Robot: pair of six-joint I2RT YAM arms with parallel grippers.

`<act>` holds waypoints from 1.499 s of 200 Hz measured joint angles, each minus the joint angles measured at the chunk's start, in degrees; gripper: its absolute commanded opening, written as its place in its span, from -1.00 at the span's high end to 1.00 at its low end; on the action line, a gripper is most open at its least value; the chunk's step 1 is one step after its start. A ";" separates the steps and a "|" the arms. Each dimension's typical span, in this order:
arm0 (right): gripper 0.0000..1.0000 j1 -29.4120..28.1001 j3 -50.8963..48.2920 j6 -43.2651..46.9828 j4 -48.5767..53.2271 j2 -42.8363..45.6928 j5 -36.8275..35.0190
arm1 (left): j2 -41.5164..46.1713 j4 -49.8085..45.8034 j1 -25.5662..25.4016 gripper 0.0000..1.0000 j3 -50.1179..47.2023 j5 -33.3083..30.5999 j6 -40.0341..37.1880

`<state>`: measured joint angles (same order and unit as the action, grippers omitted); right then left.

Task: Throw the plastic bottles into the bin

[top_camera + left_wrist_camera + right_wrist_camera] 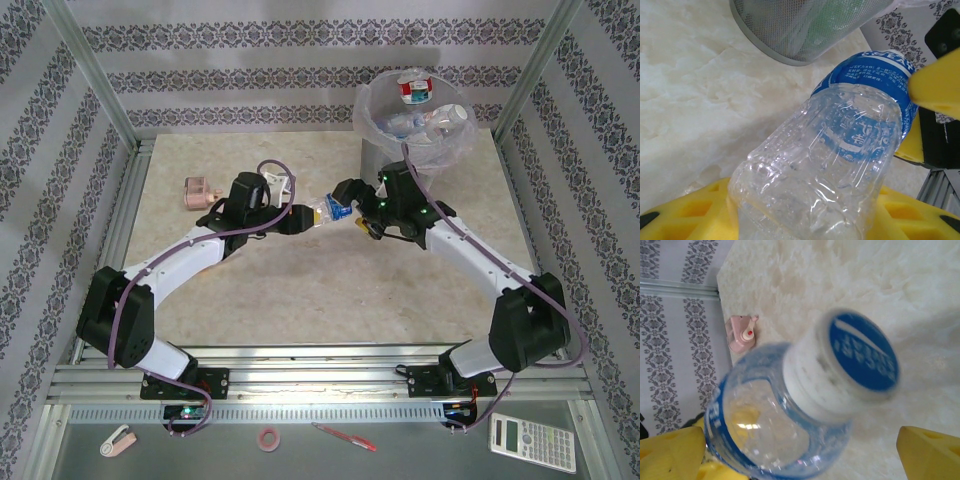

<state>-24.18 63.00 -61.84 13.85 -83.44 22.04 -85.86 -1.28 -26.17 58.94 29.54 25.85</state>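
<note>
A clear plastic bottle [328,211] with a blue label and a white, blue-topped cap [860,360] hangs above the middle of the table. My left gripper [300,217] is shut on its base end, with the yellow pads [690,210] pressed on both sides of the bottle [840,150]. My right gripper [352,215] is open around the cap end; one yellow finger [670,455] sits close to the bottle [765,425], the other [930,450] stands well apart. The bin [368,112], a grey bucket with a clear bag, stands at the back right holding other bottles [413,90].
A small pinkish-white boxy object [198,191] lies on the table at the back left, also in the right wrist view [740,334]. Metal frame posts line the sides. A calculator [532,441], a pen [343,436] and a tape roll [269,437] lie on the front ledge.
</note>
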 measured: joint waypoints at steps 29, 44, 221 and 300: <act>-0.95 -0.48 0.42 -2.05 -2.89 -2.14 -0.90 | 0.11 0.02 -0.79 0.47 -0.09 -0.04 0.13; -0.95 -1.05 1.01 -2.91 -3.74 -3.41 -1.40 | 0.11 0.02 -1.14 0.48 -0.13 -0.35 0.17; -0.19 -3.45 2.27 -8.17 -2.75 -4.92 -3.08 | 3.37 3.41 -3.96 0.37 -4.52 -5.86 4.17; -0.04 -3.32 4.87 -4.52 1.36 -4.79 -2.08 | 5.81 5.03 -4.96 -0.90 -5.81 -2.93 4.72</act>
<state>-27.51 67.88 -66.37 15.20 -88.23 19.97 -80.05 3.75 -31.14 53.12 26.61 30.57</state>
